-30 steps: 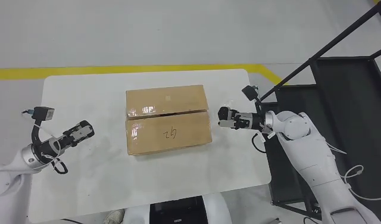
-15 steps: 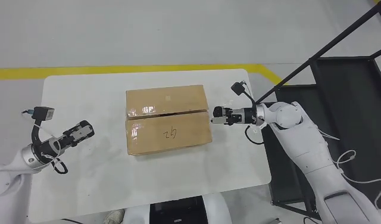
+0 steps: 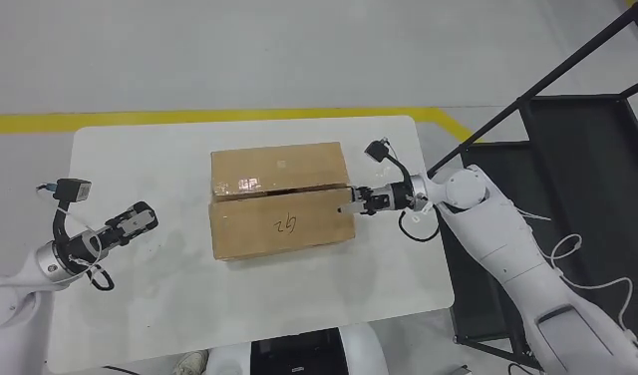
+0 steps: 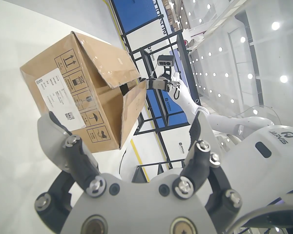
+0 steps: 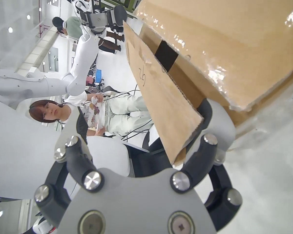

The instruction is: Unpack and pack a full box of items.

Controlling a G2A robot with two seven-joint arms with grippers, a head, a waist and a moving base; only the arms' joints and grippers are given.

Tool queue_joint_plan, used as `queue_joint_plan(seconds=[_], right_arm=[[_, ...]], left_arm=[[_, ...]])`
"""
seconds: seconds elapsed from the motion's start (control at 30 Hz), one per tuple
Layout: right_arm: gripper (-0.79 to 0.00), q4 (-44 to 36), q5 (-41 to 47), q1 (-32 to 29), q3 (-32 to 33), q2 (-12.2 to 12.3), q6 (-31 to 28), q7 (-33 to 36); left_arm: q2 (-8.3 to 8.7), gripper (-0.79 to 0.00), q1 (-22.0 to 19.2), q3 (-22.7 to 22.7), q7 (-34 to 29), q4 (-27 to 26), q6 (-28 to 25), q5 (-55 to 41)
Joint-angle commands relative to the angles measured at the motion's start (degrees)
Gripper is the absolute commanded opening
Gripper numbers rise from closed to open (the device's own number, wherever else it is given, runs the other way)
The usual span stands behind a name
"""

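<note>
Right tool [image 3: 353,200]: fingers apart, with the corner of the near flap [image 3: 284,221] between them.
Left tool [image 3: 140,218]: fingers apart, over the left side of the bench [image 3: 130,146].
Box [image 3: 279,166]: in the bench middle, near flap slightly lifted.

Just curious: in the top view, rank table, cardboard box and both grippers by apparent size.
Largest first:
1. table
2. cardboard box
3. left gripper and right gripper, which look alike, so unranked.

White table [image 3: 150,305] carries one cardboard box [image 3: 279,166] (mid-table).
</note>
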Motion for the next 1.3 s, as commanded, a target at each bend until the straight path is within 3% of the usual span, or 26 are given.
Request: queue_joint_plan(seconds=[0.0, 0.33, 0.5, 0.7, 0.93, 1.1, 1.27], right_arm=[[0.0, -0.96, 1.44, -0.27, -0.13, 0.86, 1.0, 1.0], [0.0, -13.63, 9.87, -3.5, -1.57, 5.71, 5.0, 5.02], [0.0, -18.79, 5.96, -4.68, -4.42, 8.34, 5.49, 5.52], [0.0, -19.22, -0.71, -4.59, -11.35, 10.72, 3.44, 3.46], [0.0, -13.15, -5.87, -1.17, -18.35, 11.17, -1.54, -1.55], [0.0, -9.99, -10.47, -0.02, -19.7, 10.84, -4.77, -4.93], [0.0, -9.81, -16.26, -0.78, -20.49, 10.09, -4.05, -10.3]], left_arm=[[0.0, 0.0, 0.0, 0.0, 0.0, 0.0, 0.0, 0.0], [0.0, 0.0, 0.0, 0.0, 0.0, 0.0, 0.0, 0.0], [0.0, 0.0, 0.0, 0.0, 0.0, 0.0, 0.0, 0.0], [0.0, 0.0, 0.0, 0.0, 0.0, 0.0, 0.0, 0.0], [0.0, 0.0, 0.0, 0.0, 0.0, 0.0, 0.0, 0.0], [0.0, 0.0, 0.0, 0.0, 0.0, 0.0, 0.0, 0.0], [0.0, 0.0, 0.0, 0.0, 0.0, 0.0, 0.0, 0.0]])
